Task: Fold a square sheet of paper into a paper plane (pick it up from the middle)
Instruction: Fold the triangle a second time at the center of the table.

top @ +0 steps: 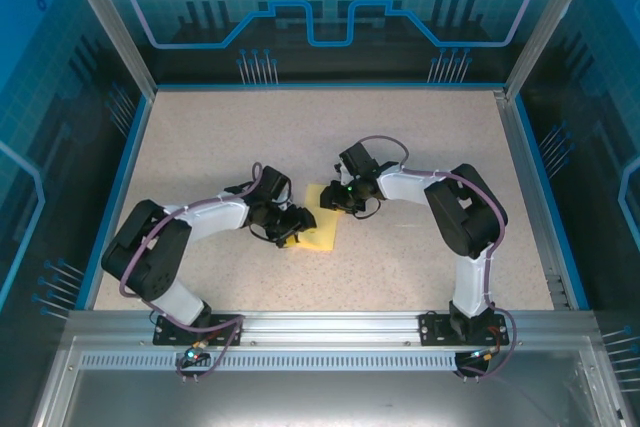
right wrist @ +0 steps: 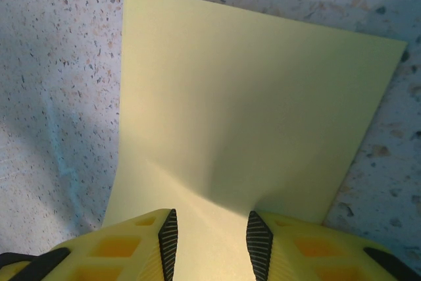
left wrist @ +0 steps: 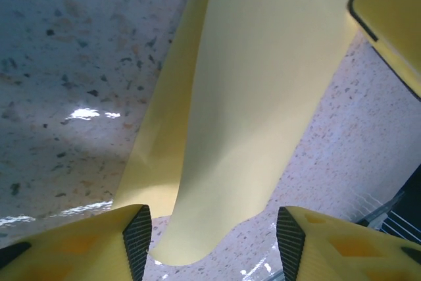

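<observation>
Right gripper [right wrist: 210, 238] fingers [right wrist: 168, 238] sit part open over the square sheet of paper [right wrist: 250, 110] | left gripper [left wrist: 214, 241] fingers straddle its raised fold, apart | sheet mid-counter [top: 420, 147], between arms.

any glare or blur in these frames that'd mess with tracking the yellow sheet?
Left wrist: bright glare patches on the table, and the square sheet of paper is soft, close to the lens. Right wrist: a shadow darkens the sheet's middle; its edges are sharp. Top external: even light, but the arms cover much of the small sheet.
</observation>
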